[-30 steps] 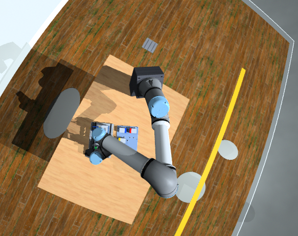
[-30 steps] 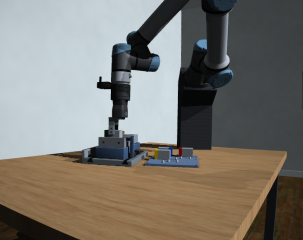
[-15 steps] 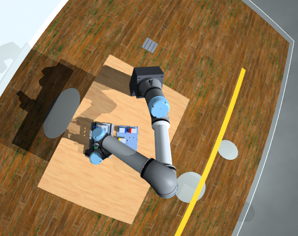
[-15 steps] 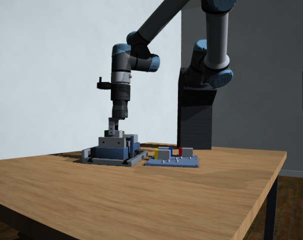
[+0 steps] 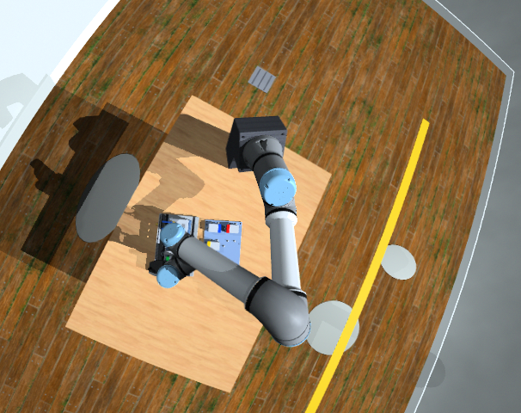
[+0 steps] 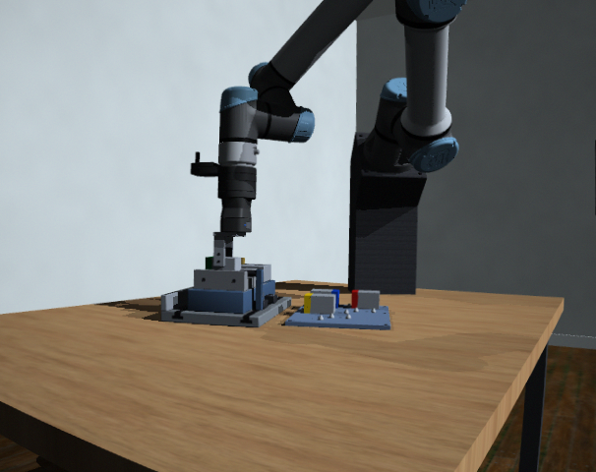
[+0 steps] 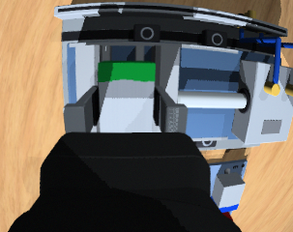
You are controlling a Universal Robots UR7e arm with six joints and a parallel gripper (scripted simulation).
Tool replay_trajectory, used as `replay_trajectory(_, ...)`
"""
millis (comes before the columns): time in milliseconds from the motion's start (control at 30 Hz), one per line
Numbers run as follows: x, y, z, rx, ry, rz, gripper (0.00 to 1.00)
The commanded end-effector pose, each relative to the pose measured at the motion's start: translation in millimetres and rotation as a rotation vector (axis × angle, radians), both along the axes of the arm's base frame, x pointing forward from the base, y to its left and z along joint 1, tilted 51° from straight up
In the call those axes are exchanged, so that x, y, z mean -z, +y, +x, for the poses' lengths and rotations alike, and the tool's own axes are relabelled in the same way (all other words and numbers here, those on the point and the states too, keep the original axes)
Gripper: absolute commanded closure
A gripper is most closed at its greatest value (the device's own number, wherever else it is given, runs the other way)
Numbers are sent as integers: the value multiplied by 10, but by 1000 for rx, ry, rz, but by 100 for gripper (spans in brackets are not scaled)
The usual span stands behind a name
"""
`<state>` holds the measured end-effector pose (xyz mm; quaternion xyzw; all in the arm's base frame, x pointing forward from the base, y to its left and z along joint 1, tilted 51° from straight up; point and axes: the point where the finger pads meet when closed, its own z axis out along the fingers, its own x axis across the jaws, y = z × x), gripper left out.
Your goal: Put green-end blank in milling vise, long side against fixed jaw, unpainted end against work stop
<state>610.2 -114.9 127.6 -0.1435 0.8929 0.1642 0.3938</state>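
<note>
My gripper (image 6: pixel 226 260) (image 7: pixel 126 99) is shut on the blank with the green end (image 6: pixel 232 264) (image 7: pixel 127 116), one finger on each long side. The blank is over the gap between the jaws of the milling vise (image 6: pixel 211 319), and its upper part shows above the fixed jaw (image 6: pixel 219 279) (image 7: pixel 82 72). Its green end points to the top of the wrist view, and to the left in the exterior view. The moving jaw (image 7: pixel 171 72) is on the right in the wrist view. The blank's underside, its unpainted end and the work stop are hidden or unclear; I cannot tell whether it touches the bars.
The blue plate (image 5: pixel 234 256) (image 6: pixel 364 320) beside the vise bears the yellow-ended blank (image 5: pixel 214 246) (image 6: pixel 322 304), the blue-ended blank (image 5: pixel 213 228) (image 7: pixel 230 193) and the red-ended blank (image 5: pixel 233 229) (image 6: pixel 368 299). Blue hoses (image 7: pixel 278 63) rise at the hose-side block (image 7: pixel 264 108).
</note>
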Motion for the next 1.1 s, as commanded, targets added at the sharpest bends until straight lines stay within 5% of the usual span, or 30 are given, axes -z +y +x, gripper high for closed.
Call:
replay_trajectory(0,-13,10,0,0,-1,-1,100)
replay_trajectory(1067,-40,58,-1,1,-1,-1,100)
